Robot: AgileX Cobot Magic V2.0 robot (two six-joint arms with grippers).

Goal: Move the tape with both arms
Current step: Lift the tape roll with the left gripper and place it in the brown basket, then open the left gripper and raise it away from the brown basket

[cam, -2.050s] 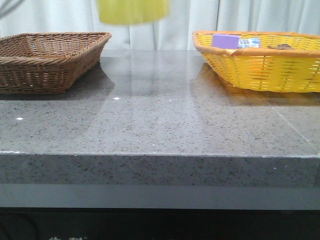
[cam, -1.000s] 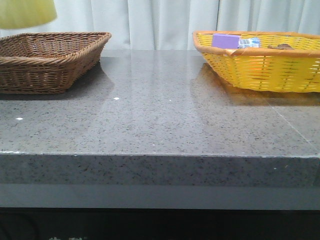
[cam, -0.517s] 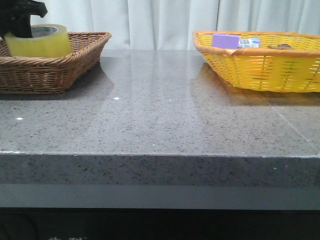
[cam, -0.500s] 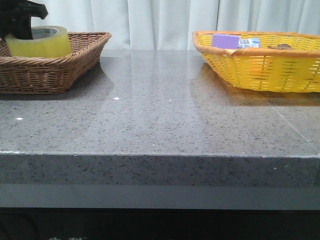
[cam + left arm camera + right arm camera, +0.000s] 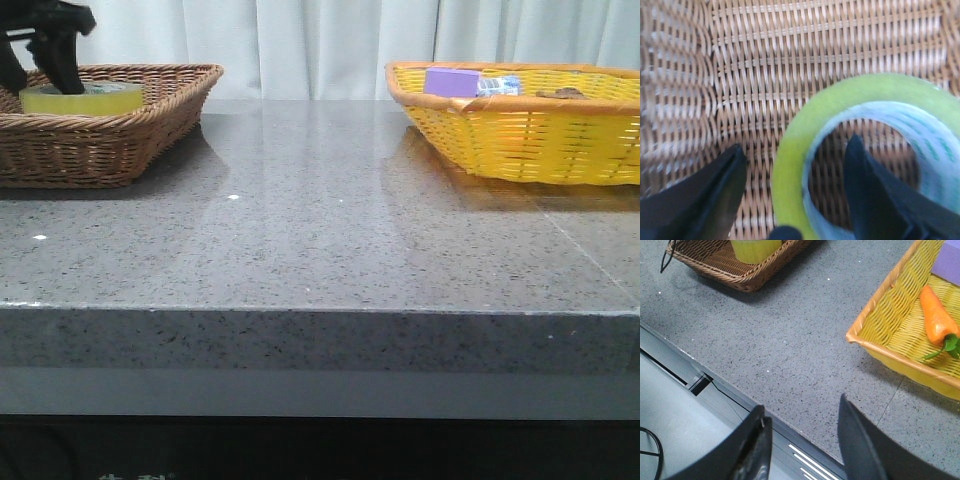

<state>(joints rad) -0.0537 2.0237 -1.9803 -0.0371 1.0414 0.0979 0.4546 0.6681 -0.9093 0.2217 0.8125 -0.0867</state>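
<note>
The tape point(image 5: 82, 98), a yellow roll with a white core, lies flat inside the brown wicker basket point(image 5: 110, 140) at the back left. My left gripper point(image 5: 40, 72) stands over it, open. In the left wrist view the tape point(image 5: 795, 165) has one fingertip point(image 5: 732, 165) outside its wall and the other inside its core, with gaps on both sides. My right gripper point(image 5: 801, 405) hangs open and empty above the table's front edge, far from the tape point(image 5: 755, 249). It is out of the front view.
A yellow basket point(image 5: 520, 130) stands at the back right with a purple box point(image 5: 450, 82) and a carrot point(image 5: 937, 315) in it. The grey speckled table point(image 5: 320, 240) stretches between the two baskets.
The tape went from high in the air down into the brown basket on the left. It now sits lower in the basket, and the left fingers have spread off it.
</note>
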